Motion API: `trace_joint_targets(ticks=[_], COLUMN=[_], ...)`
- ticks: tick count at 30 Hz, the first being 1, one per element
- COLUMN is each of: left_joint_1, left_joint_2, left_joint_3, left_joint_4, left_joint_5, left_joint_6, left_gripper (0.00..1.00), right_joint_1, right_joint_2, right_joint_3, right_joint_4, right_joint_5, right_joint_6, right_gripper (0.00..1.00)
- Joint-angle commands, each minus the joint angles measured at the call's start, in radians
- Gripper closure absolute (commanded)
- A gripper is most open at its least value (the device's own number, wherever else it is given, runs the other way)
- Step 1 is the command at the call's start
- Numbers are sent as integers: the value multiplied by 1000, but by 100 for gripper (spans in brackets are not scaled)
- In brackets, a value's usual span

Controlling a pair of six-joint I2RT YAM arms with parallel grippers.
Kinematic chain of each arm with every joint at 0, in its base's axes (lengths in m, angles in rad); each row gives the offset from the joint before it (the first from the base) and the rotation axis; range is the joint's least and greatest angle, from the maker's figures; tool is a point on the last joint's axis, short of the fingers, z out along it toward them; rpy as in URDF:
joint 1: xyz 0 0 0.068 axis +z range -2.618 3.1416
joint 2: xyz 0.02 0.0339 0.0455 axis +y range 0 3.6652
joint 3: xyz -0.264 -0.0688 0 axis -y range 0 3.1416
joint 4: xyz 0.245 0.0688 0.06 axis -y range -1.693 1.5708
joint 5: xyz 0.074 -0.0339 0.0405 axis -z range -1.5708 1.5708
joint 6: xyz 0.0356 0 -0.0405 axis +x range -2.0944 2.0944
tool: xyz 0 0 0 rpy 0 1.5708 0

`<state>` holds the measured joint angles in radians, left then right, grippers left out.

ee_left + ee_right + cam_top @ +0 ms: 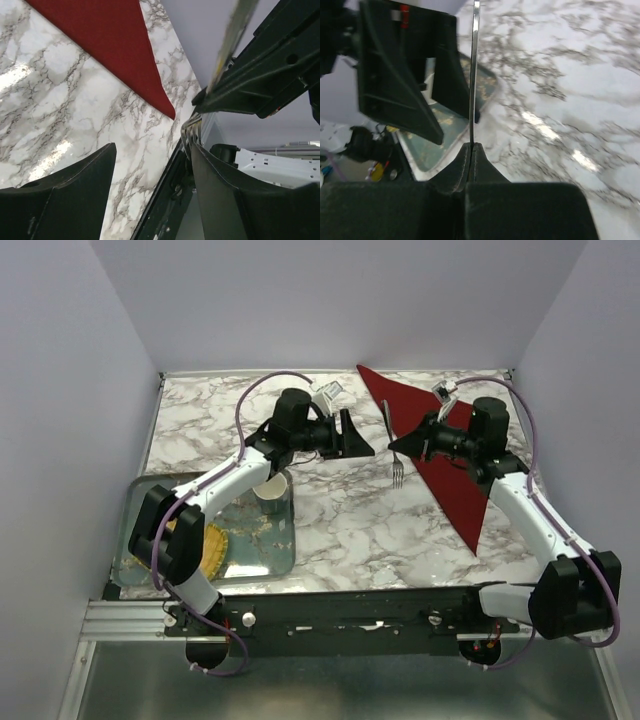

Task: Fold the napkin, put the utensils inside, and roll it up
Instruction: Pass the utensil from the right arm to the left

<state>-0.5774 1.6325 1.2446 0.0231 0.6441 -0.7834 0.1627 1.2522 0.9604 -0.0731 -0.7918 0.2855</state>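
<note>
Far left, near corner of the table [350, 530]: a tray [258, 548] with a yellow mat [213, 552] lying in it, partly under the left arm. A cup [272, 490] stands upright at the tray's far right corner.

Next along is the left gripper [362, 435], reaching right across the marble. Its jaws are spread wide. The left wrist view shows bare marble in the gap between them, so we record it as holding nothing.

Just right of it is the fork [388, 425], lying along the near-far line in the top view with its tines at the near end. It is over bare marble, just left of the napkin's edge and not on the cloth. In the left wrist view the tines [191, 131] sit right beside the left gripper's right finger [225, 195]. We cannot tell whether they touch. The fork does not touch the table.

The right gripper [396, 446] points left toward the left one, with the two tools close together. Its jaws are pressed together on the fork, about mid-length as seen from above. In the right wrist view the fork [474, 75] rises edge-on out of the pinched tips [471, 148].

Rightmost is the napkin [455, 485], dark red and flat on the marble. It lies as a long triangle, running from the far edge down to a point at the near right. The right arm hangs over its middle.
</note>
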Motion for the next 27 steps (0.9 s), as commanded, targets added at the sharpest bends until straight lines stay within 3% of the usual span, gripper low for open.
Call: trace_joint_targets(ticks=[1,6,8,16,19,20,21,22,23,24,25,26,27], left_joint_1=[40,62,62,60,57,59,59,57,56,53,50,45,44], left_joint_2=[-74,-94,-86,-14,7,1,-6,-16,-42,-54,-68,-95,-108], left_joint_3=[-94,-115,-148,-198,-188,-186,-174,-165,-151,-119,-103,-93,-90], left_joint_4=[162,332,494,868,868,815,763,696,517,418,325,198,160], left_joint_5=[83,163,183,193,171,158,143,126,62,25,-28,-120,-162], left_joint_6=[-89,-161,-266,-528,-531,-519,-490,-418,-362,-312,-230,-215,-212], left_gripper=[30,23,22,23,54,70,79,87,100,100,100,100,100], right_joint_1=[23,38,44,92,109,110,112,112,115,121,151,173,199], right_joint_2=[35,46,43,39,35,27,21,13,1,0,0,1,0], right_joint_3=[-31,-63,-74,-91,-89,-80,-69,-46,-19,60,102,133,185], right_joint_4=[265,237,236,231,226,217,161,95,11,-154,-231,-284,-359], right_joint_5=[-369,-396,-394,-412,-391,-380,-356,-310,-193,-125,-27,164,245], right_joint_6=[43,40,38,63,73,75,72,34,2,-32,-78,-94,-104], right_gripper=[99,99,99,99,99,99,95,83,80,79,70,65,59])
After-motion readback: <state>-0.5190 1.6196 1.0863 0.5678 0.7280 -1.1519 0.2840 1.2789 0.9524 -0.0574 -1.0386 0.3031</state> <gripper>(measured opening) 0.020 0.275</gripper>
